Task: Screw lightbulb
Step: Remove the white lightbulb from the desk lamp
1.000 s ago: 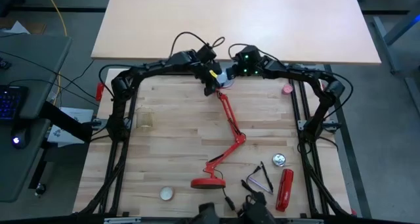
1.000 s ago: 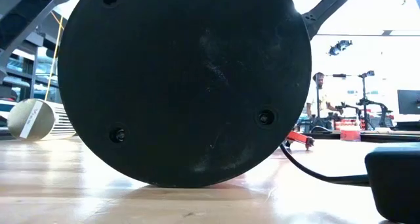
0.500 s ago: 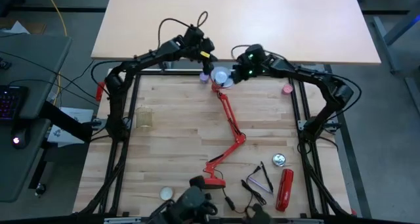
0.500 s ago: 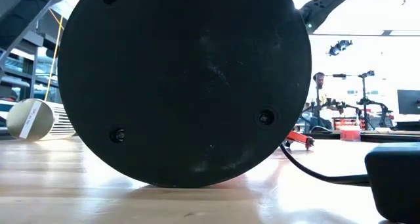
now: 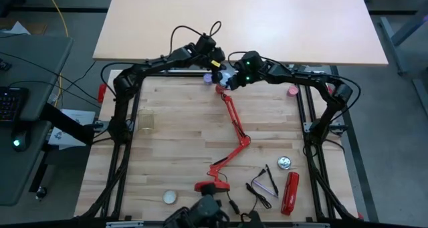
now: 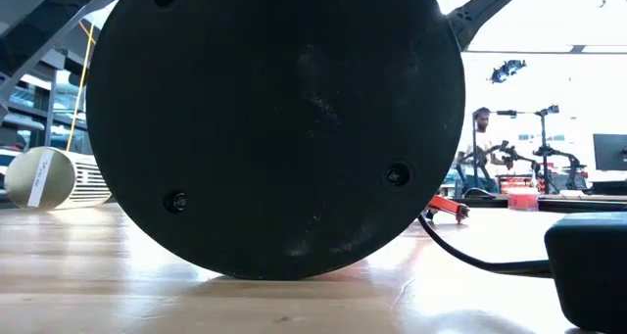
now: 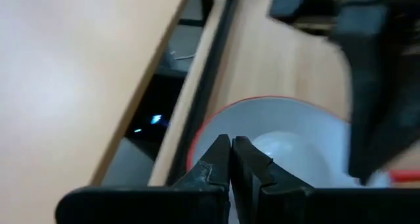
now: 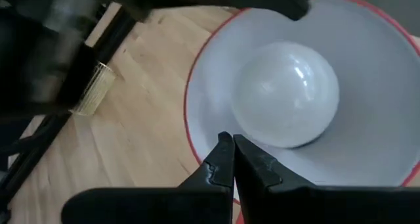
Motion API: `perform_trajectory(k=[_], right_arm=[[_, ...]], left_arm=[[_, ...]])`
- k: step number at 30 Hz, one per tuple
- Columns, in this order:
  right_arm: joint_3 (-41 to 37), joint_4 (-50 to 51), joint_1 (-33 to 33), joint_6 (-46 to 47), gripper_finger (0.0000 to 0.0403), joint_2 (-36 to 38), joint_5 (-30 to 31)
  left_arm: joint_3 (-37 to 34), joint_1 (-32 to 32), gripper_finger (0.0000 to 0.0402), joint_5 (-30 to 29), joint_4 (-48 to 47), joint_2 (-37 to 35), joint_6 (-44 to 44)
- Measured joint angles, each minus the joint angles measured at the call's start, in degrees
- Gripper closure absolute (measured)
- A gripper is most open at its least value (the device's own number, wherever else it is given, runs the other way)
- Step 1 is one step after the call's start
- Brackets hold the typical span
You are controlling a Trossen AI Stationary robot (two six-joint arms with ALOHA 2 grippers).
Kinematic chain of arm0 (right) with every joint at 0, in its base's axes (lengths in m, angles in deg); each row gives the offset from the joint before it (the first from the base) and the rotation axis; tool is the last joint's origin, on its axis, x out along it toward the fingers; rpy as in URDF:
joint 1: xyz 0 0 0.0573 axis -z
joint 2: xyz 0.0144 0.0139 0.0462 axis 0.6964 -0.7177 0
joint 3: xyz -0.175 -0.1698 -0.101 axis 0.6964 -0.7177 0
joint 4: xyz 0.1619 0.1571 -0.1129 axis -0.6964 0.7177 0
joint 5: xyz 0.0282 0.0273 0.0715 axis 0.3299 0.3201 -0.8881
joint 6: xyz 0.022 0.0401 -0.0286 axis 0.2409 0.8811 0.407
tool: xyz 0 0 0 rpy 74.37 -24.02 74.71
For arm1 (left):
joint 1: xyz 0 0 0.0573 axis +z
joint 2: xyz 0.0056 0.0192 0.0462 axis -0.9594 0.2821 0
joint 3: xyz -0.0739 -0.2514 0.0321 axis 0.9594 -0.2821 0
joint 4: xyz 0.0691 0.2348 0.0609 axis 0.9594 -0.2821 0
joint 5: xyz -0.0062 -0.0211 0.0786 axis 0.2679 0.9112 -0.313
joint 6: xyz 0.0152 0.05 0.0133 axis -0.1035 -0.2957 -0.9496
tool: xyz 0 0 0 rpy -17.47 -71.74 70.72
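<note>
1. Change: in the high view the left gripper (image 5: pixel 215 62), which half a second ago stood back over the table's far edge at about 11 o'clock of the shade (image 5: pixel 225 79), now sits closer in beside it; the right gripper (image 5: pixel 235 76) has also drawn nearer, at the shade's 2 o'clock.
2. Meaning: both arms are closing in on the bulb, which suggests the screwing is still going on.
3. Bulb (image 8: pixel 285 94): seated inside the shade (image 8: pixel 210 79) of the red lamp (image 5: pixel 234 124), its round end facing out; its screw base is hidden.
4. Right gripper (image 8: pixel 232 159): fingers together, empty, tips over the shade's rim, just short of the bulb.
5. Left gripper (image 7: pixel 231 163): fingers together, empty, pointing into the shade (image 7: pixel 308 112), with the bulb (image 7: pixel 289 148) just beyond its tips.
</note>
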Motion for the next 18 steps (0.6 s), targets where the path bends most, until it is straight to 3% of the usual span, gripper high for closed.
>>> perform_trajectory(k=[18], right_arm=[[0.04, -1.31, -1.99, 2.20, 0.0403, -2.82, 1.09]], left_arm=[[-0.02, -0.68, 0.0401, -4.26, -0.08, 3.31, -1.80]])
